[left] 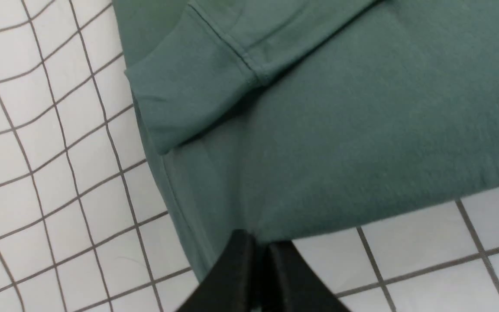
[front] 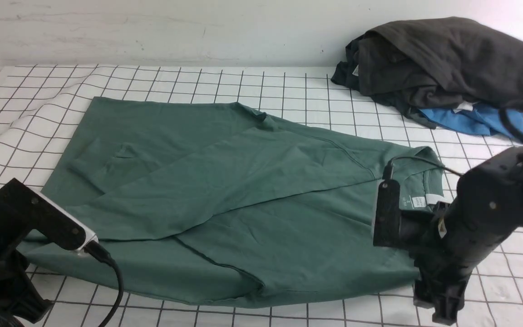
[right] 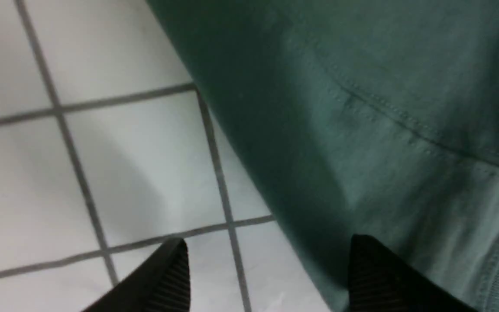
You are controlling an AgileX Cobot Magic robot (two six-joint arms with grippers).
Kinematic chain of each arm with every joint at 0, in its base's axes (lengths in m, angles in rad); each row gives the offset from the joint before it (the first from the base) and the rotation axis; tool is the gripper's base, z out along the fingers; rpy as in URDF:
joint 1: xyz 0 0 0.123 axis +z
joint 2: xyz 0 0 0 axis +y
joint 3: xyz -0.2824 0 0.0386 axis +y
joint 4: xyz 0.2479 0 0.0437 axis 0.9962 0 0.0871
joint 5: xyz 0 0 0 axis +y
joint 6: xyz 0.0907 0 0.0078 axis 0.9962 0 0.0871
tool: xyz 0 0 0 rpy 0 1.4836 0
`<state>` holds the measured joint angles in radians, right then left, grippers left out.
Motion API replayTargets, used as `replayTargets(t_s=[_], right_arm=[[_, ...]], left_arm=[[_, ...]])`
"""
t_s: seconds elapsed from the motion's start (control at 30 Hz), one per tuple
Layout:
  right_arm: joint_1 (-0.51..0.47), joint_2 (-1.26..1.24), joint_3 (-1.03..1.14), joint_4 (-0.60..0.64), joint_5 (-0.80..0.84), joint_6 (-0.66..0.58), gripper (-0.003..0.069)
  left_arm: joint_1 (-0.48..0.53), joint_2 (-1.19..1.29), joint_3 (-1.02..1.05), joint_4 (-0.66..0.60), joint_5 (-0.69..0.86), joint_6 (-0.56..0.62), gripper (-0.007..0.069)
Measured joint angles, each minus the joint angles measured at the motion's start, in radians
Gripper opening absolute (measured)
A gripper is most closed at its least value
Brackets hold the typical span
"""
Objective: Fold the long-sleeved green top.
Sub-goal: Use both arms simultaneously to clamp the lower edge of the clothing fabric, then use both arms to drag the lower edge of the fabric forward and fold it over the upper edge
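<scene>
The green long-sleeved top (front: 243,200) lies flat across the checked table, both sleeves folded in over the body, neck label to the right. In the left wrist view my left gripper (left: 256,245) has its jaws pressed together on the near edge of the top (left: 340,130), by a folded sleeve cuff (left: 189,86). In the front view the left arm (front: 21,222) is at the top's near left corner. My right gripper (right: 271,260) is open and straddles the top's edge (right: 362,130), one finger over fabric, one over the table. It also shows in the front view (front: 443,306).
A pile of dark grey-brown garments (front: 443,59) with a bright blue garment (front: 470,120) under it sits at the back right. The checked table cover (front: 25,118) is rumpled at the left. A white wall runs behind the table.
</scene>
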<state>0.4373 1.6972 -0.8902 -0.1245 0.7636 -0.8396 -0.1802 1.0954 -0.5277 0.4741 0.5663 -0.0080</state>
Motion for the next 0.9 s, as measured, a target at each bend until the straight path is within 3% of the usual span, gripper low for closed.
replayTargets(t_s=[0.17, 0.3, 0.33, 0.4, 0.47, 0.73, 0.9], right_arm=[[0.001, 0.03, 0.006, -0.062, -0.023, 0.05, 0.043], [0.004, 0.03, 0.008, -0.11, -0.058, 0.167, 0.0255], [0.004, 0.03, 0.008, -0.11, -0.06, 0.171, 0.0244], [0.005, 0.03, 0.011, -0.142, -0.092, 0.201, 0.01], [0.005, 0.025, 0.014, -0.16, -0.114, 0.206, 0.0031], [0.005, -0.094, 0.018, -0.184, -0.082, 0.243, -0.0002], [0.002, -0.285, 0.018, -0.279, 0.064, 0.351, -0.0002]], left_arm=[[0.0, 0.0, 0.0, -0.004, 0.002, -0.006, 0.0006], [0.0, 0.0, 0.0, -0.014, 0.004, -0.008, 0.0006], [0.0, 0.0, 0.0, -0.014, 0.004, -0.008, 0.0006], [0.0, 0.0, 0.0, -0.016, 0.004, -0.01, 0.0006], [0.0, 0.0, 0.0, -0.019, 0.004, -0.01, 0.0006], [0.0, -0.013, -0.023, -0.053, 0.049, -0.01, 0.0006], [0.0, -0.042, -0.174, -0.101, 0.18, -0.01, 0.0006]])
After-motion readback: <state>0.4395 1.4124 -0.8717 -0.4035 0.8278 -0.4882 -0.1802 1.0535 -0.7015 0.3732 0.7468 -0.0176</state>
